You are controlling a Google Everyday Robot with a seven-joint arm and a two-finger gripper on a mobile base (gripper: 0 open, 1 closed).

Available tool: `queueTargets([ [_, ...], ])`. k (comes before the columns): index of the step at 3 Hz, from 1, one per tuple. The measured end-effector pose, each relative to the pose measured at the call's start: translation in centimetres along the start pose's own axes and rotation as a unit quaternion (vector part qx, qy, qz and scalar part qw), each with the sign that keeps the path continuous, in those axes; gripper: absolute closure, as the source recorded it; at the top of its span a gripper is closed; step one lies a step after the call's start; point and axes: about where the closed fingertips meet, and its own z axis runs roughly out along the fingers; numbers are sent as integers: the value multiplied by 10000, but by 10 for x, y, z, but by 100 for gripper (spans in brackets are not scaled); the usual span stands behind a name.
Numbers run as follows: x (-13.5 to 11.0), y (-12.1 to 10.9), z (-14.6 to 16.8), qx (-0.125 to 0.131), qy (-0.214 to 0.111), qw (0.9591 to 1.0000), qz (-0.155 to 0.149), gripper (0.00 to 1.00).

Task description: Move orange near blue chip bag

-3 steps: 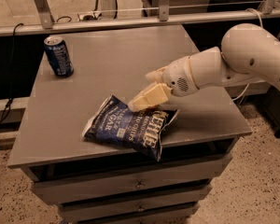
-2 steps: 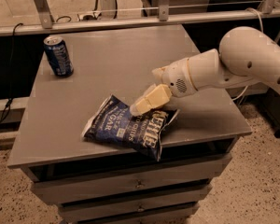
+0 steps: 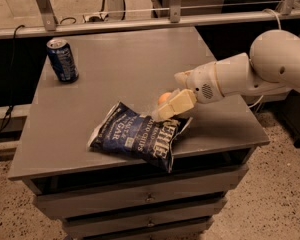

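The orange (image 3: 163, 98) rests on the table at the far right edge of the blue chip bag (image 3: 135, 134), touching or almost touching it. It is partly hidden behind my gripper (image 3: 169, 107). The bag is a crinkled navy bag with white lettering, lying flat near the table's front edge. My gripper hangs low over the bag's upper right corner, just right of the orange, and looks open, with the orange at its tip rather than clamped inside.
A blue soda can (image 3: 62, 60) stands upright at the back left of the grey table (image 3: 125, 64). My white arm (image 3: 240, 74) reaches in from the right. Drawers sit below the front edge. A metal rail (image 3: 140, 21) runs behind the table.
My gripper has drawn back to the right. The orange, hidden inside it before, now shows at its tip beside the bag.
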Motion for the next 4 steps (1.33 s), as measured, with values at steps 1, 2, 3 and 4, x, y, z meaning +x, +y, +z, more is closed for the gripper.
queueTargets([
  [1,6,-28,-37,168,-15,9997,-149,0],
  [2,6,-61,-85,322,-72,9983,-486,0],
  [3,-1,-88,-131,499,-74,9945,-923,0],
  [4,-3,-109,-171,668,-118,9901,-1225,0],
])
